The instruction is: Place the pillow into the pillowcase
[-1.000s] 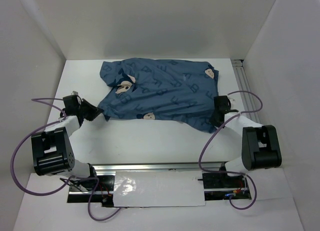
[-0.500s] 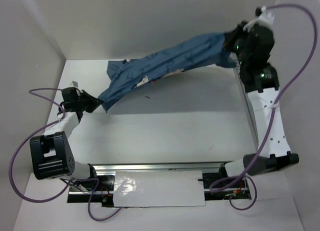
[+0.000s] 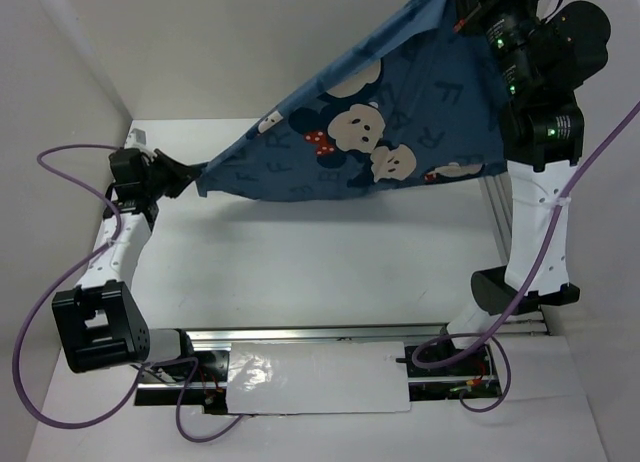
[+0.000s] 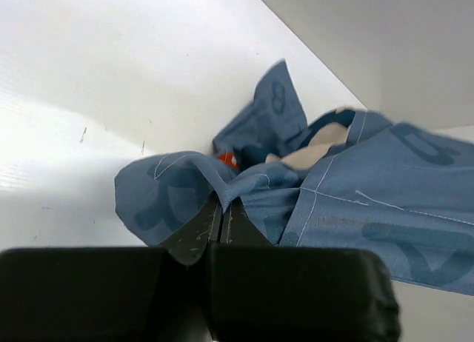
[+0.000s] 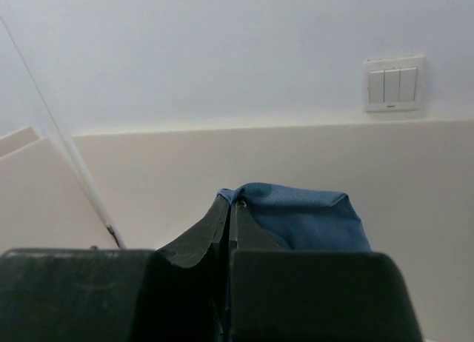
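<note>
Evidently the large blue fabric pillowcase printed with cartoon mouse faces (image 3: 370, 132) is strung out as a slanted sheet, probably to let it hang open so its mouth can be found. The left gripper (image 4: 222, 207), clamped on one bunched corner, is raised well above the white desk (image 3: 320, 272). The right gripper (image 5: 231, 205), pinched tight on the opposite corner, holds it high at the far right. The soft white pillow shows in no view.

Bright, diffuse overhead lighting, with the pillowcase (image 3: 400, 112) casting a soft shadow on the worktop (image 3: 300, 272); wrist views slightly soft.
</note>
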Controlling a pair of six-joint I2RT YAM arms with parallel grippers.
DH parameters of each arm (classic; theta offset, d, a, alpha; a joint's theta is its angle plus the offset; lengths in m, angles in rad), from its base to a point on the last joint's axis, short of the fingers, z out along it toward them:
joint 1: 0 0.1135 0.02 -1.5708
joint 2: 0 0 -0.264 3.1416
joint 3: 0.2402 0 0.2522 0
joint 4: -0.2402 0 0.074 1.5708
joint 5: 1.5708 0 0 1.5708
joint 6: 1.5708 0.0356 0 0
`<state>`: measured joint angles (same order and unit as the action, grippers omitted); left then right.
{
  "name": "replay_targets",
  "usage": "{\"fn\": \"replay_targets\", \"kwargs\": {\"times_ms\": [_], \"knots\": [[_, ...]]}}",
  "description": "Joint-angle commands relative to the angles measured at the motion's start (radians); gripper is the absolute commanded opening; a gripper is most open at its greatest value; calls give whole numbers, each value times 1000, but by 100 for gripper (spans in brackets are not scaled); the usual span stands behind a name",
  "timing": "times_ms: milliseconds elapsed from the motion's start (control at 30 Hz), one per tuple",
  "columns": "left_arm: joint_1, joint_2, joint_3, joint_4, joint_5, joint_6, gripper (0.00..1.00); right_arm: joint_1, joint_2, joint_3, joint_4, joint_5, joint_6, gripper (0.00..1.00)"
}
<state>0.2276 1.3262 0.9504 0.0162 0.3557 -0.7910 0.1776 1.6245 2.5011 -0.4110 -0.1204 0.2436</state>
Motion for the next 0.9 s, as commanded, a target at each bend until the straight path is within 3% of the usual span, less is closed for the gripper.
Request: {"fn": "replay_targets", "kwargs": {"times_ms": [0,100,267,300,433,567,700,867], "knots": [[27,-15,36,-100,-153,71,0,-24,-78,56,358,128,-39,0],[55,-27,73,-140,-190,81,0,-33,-103,21,383,194,-88,0],[130,-61,266,-290,-190,105,0,-33,-181,57,448,339,-196,0],[130,-88,304,-327,-255,105,0,-33,-201,42,465,372,-222,0],[165,-174,555,-495,-392,142,0,29,-303,30,512,552,-419,0],[185,-212,796,-651,-507,205,0,112,-408,-7,555,632,-544,0],[185,-236,994,-743,-641,239,0,245,-478,-8,526,657,-621,0],[185,-226,1218,-800,-690,303,0,327,-548,-30,460,666,-653,0]]}}
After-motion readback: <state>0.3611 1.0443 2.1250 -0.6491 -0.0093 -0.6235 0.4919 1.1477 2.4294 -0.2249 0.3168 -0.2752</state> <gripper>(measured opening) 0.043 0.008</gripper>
